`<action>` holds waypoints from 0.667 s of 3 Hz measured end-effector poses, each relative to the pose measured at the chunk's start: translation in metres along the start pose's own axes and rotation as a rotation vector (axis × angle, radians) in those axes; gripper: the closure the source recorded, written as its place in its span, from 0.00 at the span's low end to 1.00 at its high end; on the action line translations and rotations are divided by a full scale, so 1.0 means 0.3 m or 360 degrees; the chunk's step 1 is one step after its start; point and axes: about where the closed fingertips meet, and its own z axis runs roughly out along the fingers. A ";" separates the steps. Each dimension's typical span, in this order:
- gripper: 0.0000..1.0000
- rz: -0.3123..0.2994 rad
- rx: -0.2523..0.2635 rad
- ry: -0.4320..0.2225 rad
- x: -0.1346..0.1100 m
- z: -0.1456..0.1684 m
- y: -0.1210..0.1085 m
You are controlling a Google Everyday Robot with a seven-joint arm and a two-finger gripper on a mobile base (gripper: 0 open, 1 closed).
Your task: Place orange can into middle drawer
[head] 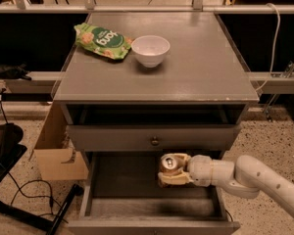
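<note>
- Gripper (168, 170): mine, lower centre-right of the frame. It reaches in from the right and is clamped on the orange can, one pale finger above the can and one below. I judge the grip is kept tight because the can has not yet been set down.
- Orange can (167, 163): sits between my fingers, over the right part of the open drawer's floor and inside its walls. I cannot tell whether its base touches the floor. It is carried upright, probably so it will stand when released.
- Orange can, appearance: short orange-gold body, largely hidden by my fingers. The silver top with its pull tab faces up toward the camera.
- Middle drawer (123, 186): pulled fully out at the bottom of the frame, with a bare grey floor and low side walls. It stands open to receive the can.
- Knobbed drawer (155, 141): closed, directly above the can.
- Cabinet top (201, 65): upper half of the frame. It holds a white bowl (150, 50) and a green snack bag (102, 41) side by side at the upper left, well apart from my work.
</note>
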 end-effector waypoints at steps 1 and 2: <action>1.00 0.0013 -0.0099 -0.0014 0.133 0.159 -0.026; 1.00 0.0026 -0.0143 -0.0025 0.249 0.290 -0.027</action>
